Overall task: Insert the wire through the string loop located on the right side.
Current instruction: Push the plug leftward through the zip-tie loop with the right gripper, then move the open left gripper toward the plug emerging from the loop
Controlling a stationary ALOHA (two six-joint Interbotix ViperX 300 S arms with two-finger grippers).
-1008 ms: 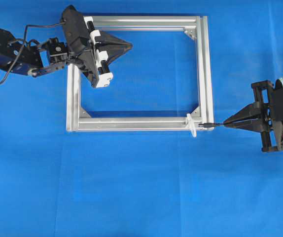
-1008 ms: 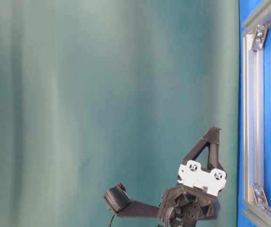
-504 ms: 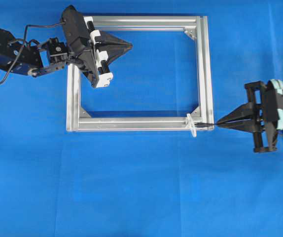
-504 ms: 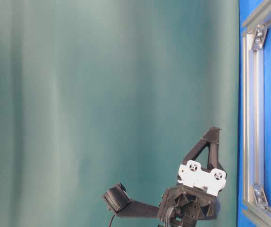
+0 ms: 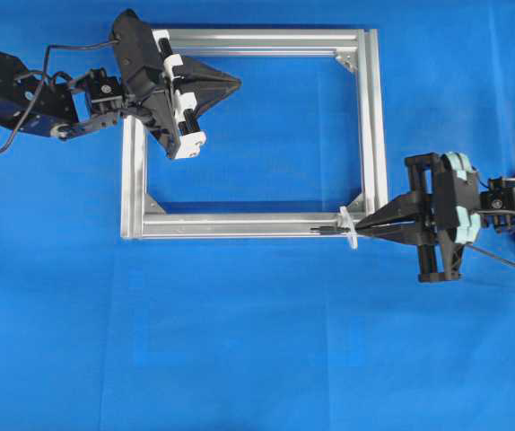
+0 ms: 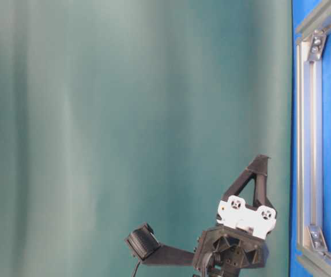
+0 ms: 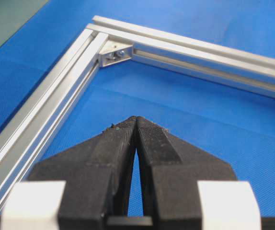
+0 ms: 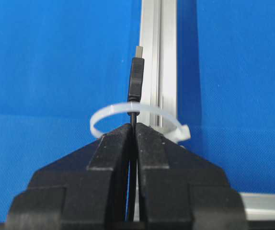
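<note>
Blue tabletop under it, the right hand, clamped on the wire, has advanced leftward since a second ago, carrying the plug through the string loop by the aluminium frame, so insertion looks essentially achieved; the left hand hovers closed, empty.

From my seat, the right gripper has its shut jaws pressed right up to the string loop, so I have no room to go further without pushing the loop. The wire pokes beyond the loop, lying just beside the frame rail. The left gripper hangs over the frame's top-left corner, well apart from that spot. Inside the frame I see bare blue counter, open for passage. Below the frame the counter is wide open too.
</note>
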